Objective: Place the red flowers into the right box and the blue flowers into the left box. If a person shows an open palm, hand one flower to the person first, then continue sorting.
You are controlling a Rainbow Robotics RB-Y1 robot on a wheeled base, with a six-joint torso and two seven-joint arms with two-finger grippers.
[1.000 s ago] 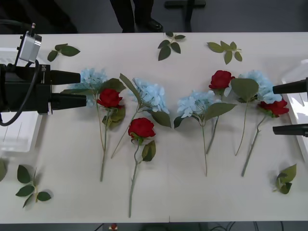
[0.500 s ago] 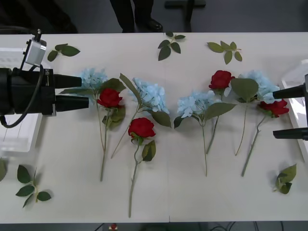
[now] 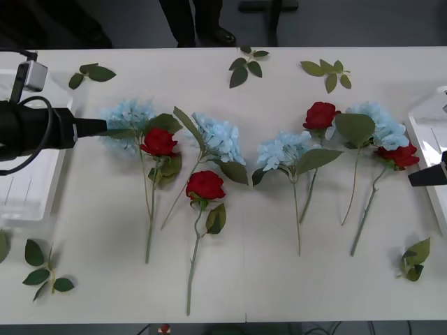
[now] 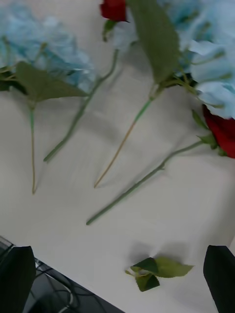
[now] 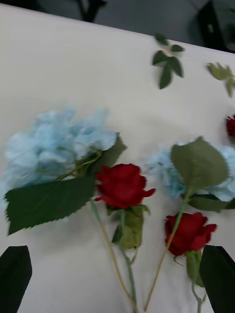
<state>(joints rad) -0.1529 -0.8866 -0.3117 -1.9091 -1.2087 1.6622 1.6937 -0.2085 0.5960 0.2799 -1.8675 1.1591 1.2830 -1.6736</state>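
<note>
Both arms have drawn back outward: the left gripper (image 3: 105, 128), fingers spread in its wrist view, sits beside the leftmost blue flowers (image 3: 128, 115); the right gripper (image 3: 427, 176), seemingly wide too, nears the right box (image 3: 423, 122).

Black left arm (image 3: 31, 131), looped cable, tapered black fingers (image 3: 91, 126).

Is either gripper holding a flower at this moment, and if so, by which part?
Nothing is held. The left gripper and right gripper both have open, empty jaws; the red flowers and blue flowers lie on the table.
</note>
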